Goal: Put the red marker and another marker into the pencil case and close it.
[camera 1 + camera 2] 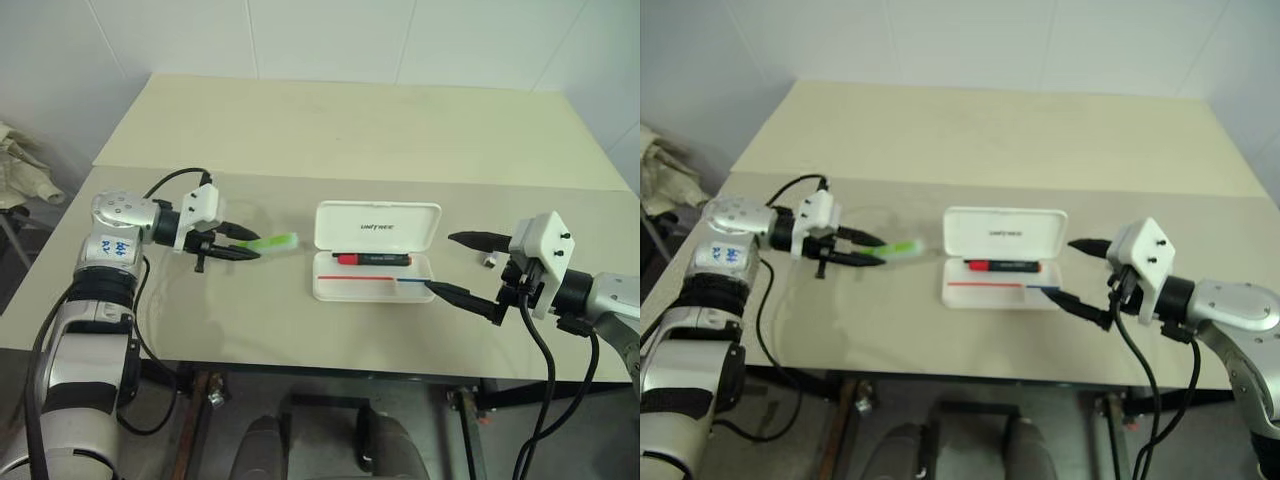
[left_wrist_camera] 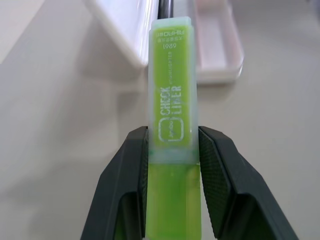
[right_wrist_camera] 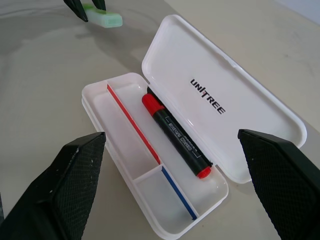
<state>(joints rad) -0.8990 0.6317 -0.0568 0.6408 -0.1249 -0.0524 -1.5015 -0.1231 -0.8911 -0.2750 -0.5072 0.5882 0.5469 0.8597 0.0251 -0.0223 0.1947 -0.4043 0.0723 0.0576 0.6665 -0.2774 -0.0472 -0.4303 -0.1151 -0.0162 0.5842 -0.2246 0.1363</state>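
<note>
Open pencil case (image 3: 120, 165) holds the red marker (image 3: 177, 137) by its hinge.

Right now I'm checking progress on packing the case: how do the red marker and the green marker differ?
The red marker has a black barrel with red ends; the green marker is light green all over. The red marker lies inside the open pencil case, next to the hinge; the green marker is outside it, gripped by the left gripper to the case's left. Both are slim and lie roughly level.
</note>
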